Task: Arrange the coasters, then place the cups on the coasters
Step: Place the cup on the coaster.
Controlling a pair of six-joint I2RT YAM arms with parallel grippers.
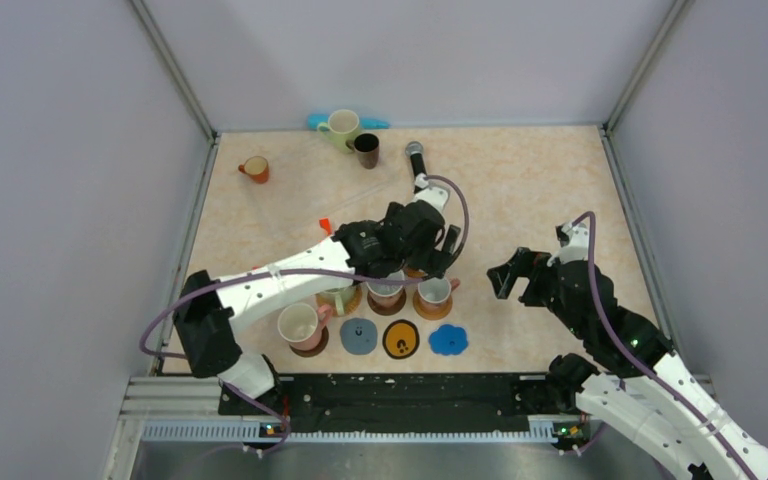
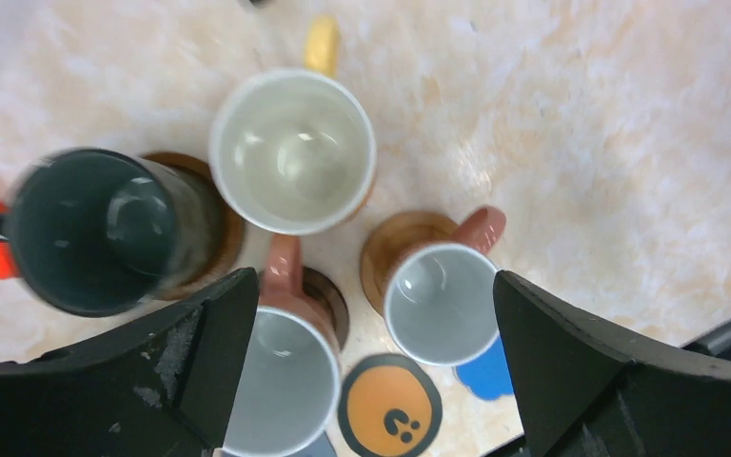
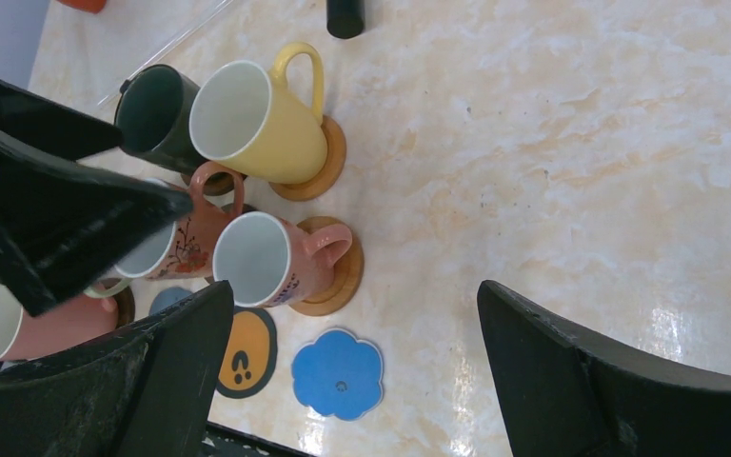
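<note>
Hovering with its jaws spread wide and gripping nothing, the left gripper point(image 2: 373, 286) hung above cups standing on brown coasters point(image 2: 395, 238): a yellow cup point(image 2: 292, 150), a dark green cup point(image 2: 95, 228), a pink cup point(image 2: 438, 300) and a second pink cup point(image 2: 281, 381). Nearer the arm bases lay the bare grey-blue coaster point(image 1: 358, 335), the black-and-yellow coaster point(image 1: 400, 340) and the blue scalloped coaster point(image 1: 448, 340), with a third pink cup point(image 1: 300, 325) on a coaster to their left. The right gripper point(image 1: 508, 278), also wide open and empty, stood apart to the right, and a pale green cup point(image 1: 340, 127), a dark brown cup point(image 1: 366, 150) and an orange cup point(image 1: 255, 168) were near the far edge.
</note>
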